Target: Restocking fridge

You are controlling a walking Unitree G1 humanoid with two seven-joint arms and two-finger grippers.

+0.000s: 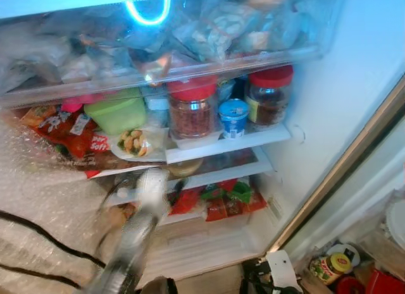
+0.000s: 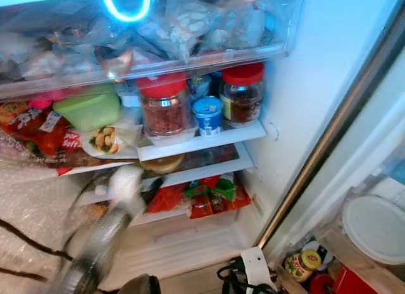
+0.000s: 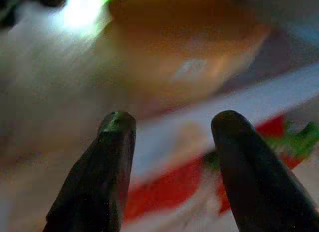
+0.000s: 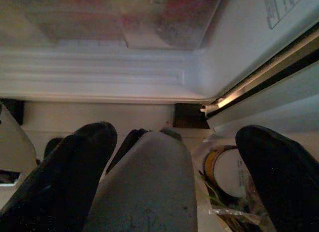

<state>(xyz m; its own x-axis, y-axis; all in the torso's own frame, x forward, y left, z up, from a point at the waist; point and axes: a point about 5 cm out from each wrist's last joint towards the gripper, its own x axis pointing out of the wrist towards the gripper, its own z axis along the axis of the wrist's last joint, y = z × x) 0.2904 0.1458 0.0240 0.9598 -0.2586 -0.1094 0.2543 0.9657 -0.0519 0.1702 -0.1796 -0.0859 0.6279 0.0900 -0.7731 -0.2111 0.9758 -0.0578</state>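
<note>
A: Left wrist view: your left gripper (image 3: 169,124) has fingers apart, nothing betw. them, just short of an orange-brown tub (image 3: 184,57) (blurred).
B: R gripper?
A: Right gripper (image 4: 177,137) spread too, empty, well below that tub, near the fridge (image 4: 99,82) base; yellow-lid jar (image 4: 227,169) in the door's low shelf.

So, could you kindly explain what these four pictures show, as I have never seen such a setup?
This is a walking humanoid robot restocking an open fridge. The two wide pictures come from its head camera, looking down at the shelves: two red-lidded jars, a small blue-lidded tub, a green container and red packets lower down. The blurred silver left arm reaches toward the middle shelf. The other two pictures come from wrist cameras looking along each gripper's jaws. The left gripper is open, near an orange-brown item. The right gripper is open and empty, hanging low by the fridge base.
</note>
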